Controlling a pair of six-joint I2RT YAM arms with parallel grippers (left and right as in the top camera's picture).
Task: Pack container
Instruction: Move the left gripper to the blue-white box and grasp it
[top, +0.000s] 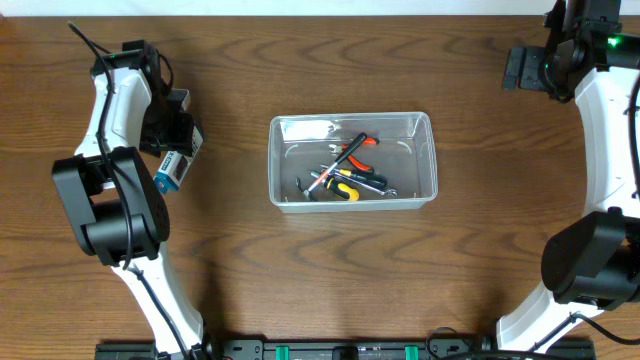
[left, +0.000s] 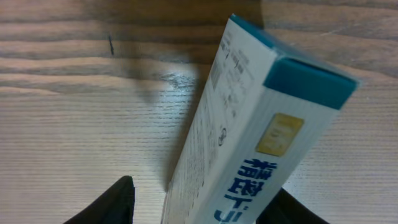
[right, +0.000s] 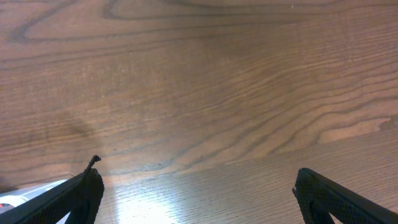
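The left gripper (left: 205, 190) has its jaws astride the blue-and-white box (left: 249, 124), well left of the container (top: 272, 160) mid-bench (top: 300, 280); whether they pinch it, I cannot tell. Square the grip before lifting. The right gripper (right: 198, 171) has its jaws wide, empty.

This is a robotics lab bench: one white-and-black arm (top: 112, 110) at nine o'clock, its twin (top: 605, 120) at three, a clear tub (top: 352, 121) of hand tools (top: 345, 180) on the table (top: 330, 280).
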